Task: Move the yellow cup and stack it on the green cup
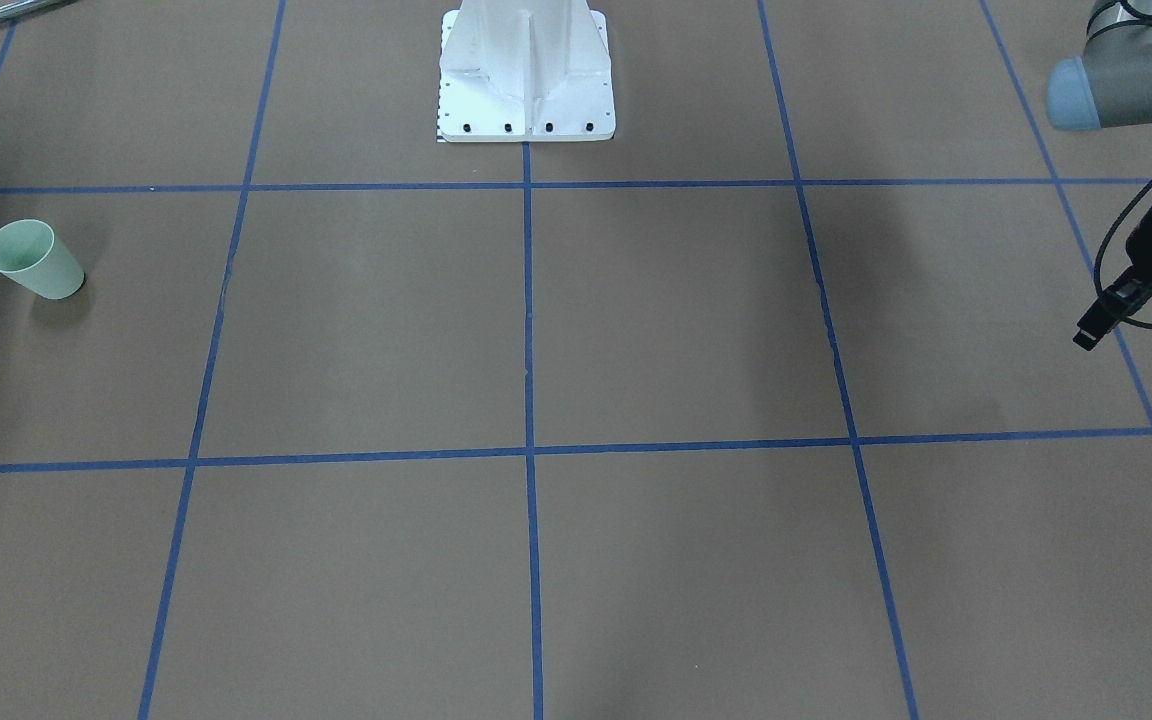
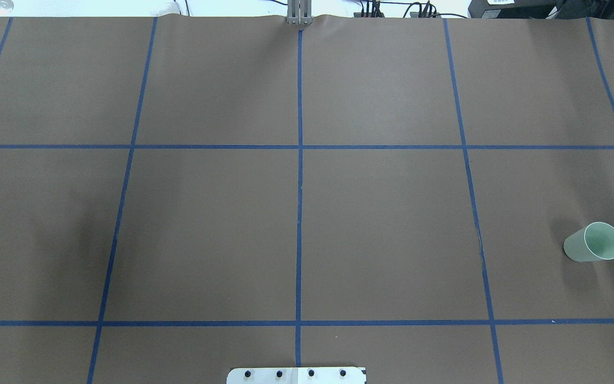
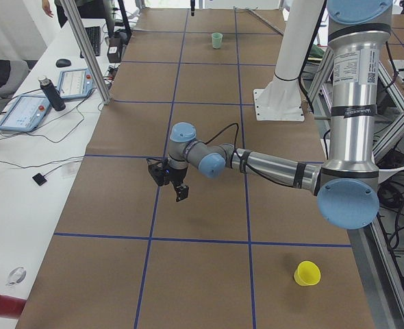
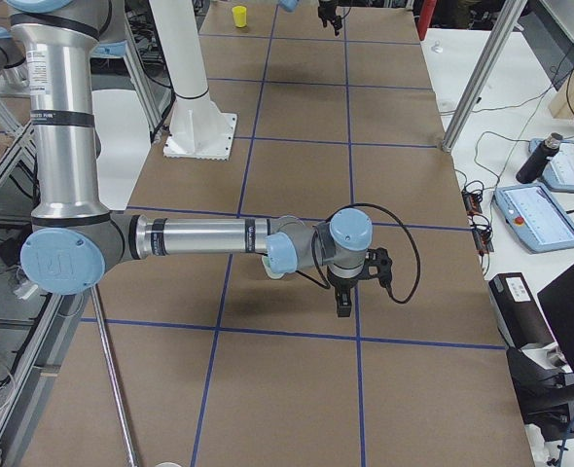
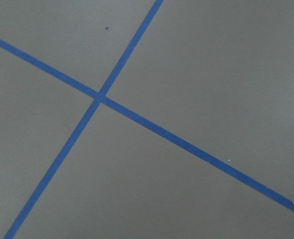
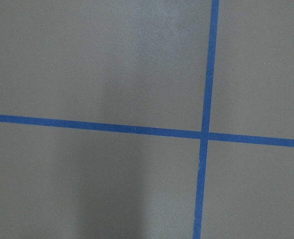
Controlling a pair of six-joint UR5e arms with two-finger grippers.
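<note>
The green cup (image 1: 34, 260) stands upright on the brown table, on the robot's right side; it also shows in the overhead view (image 2: 594, 242). The yellow cup (image 3: 307, 273) stands upright near the table's left end and shows only in the side views, small and far in the exterior right view (image 4: 239, 15). My left gripper (image 1: 1086, 338) hangs over the table's left part, well away from the yellow cup, is open and holds nothing. My right gripper (image 4: 343, 309) hangs above the table just beyond the green cup; it is open.
The white robot base (image 1: 526, 75) stands at the table's near middle edge. Blue tape lines (image 2: 299, 160) divide the brown table top into squares. Tablets and a bottle lie on the white side desk (image 3: 44, 103). Both wrist views show only table and tape.
</note>
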